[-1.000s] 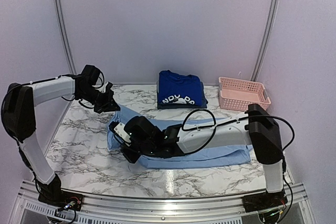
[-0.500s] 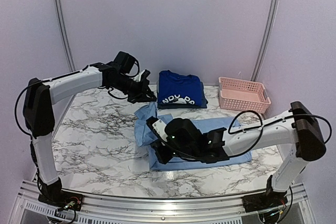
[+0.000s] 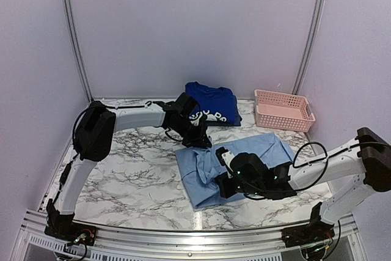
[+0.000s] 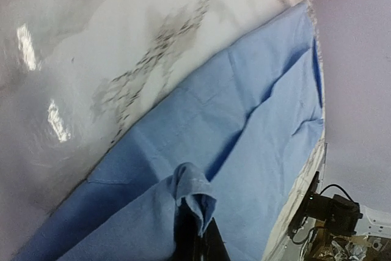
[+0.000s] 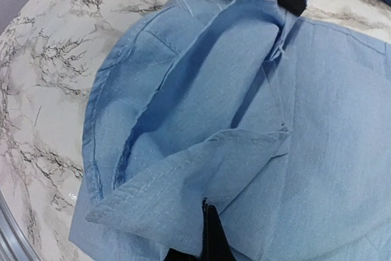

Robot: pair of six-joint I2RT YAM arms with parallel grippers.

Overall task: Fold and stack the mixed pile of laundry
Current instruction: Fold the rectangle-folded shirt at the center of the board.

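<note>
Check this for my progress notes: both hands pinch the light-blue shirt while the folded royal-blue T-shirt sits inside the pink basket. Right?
Not quite. The top external view shows the folded royal-blue T-shirt on the table, left of the pink basket, not inside it. The rest holds: the left hand and the right hand both pinch the light-blue shirt.

The marble table (image 3: 122, 163) holds a light-blue shirt (image 3: 269, 148), a pink basket (image 3: 282, 121) and an apparently folded royal-blue T-shirt (image 3: 211, 98).
</note>
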